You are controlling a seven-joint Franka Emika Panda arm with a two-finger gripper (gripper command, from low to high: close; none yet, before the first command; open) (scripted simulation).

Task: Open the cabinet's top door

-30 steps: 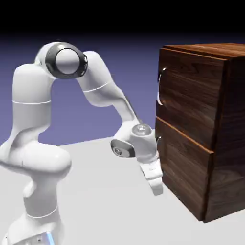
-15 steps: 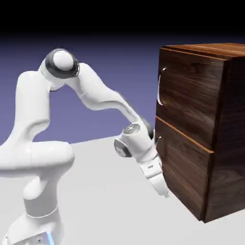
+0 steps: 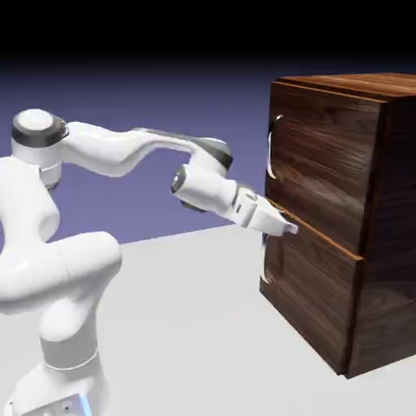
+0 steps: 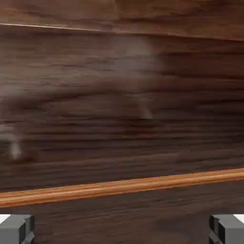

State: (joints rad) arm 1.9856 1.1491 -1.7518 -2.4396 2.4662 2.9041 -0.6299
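The cabinet is a large dark walnut box on the exterior view's right. Its top door is the upper front panel, with a small curved silver handle at its far left edge. My gripper points almost level at the cabinet front, just at the orange seam between the two panels and well below the handle. In the hand view, wood grain fills the picture and the seam crosses low. My gripper is open, its grey fingertips wide apart with nothing between them.
The lower panel has its own silver handle, just below my gripper. The cabinet stands on a pale grey table. My arm stretches from the lower left across to the cabinet.
The arm has swung up and straightened. The gripper rose from low beside the lower panel, pointing down, to the seam's height, pointing at the cabinet front. Its jaws stayed open.
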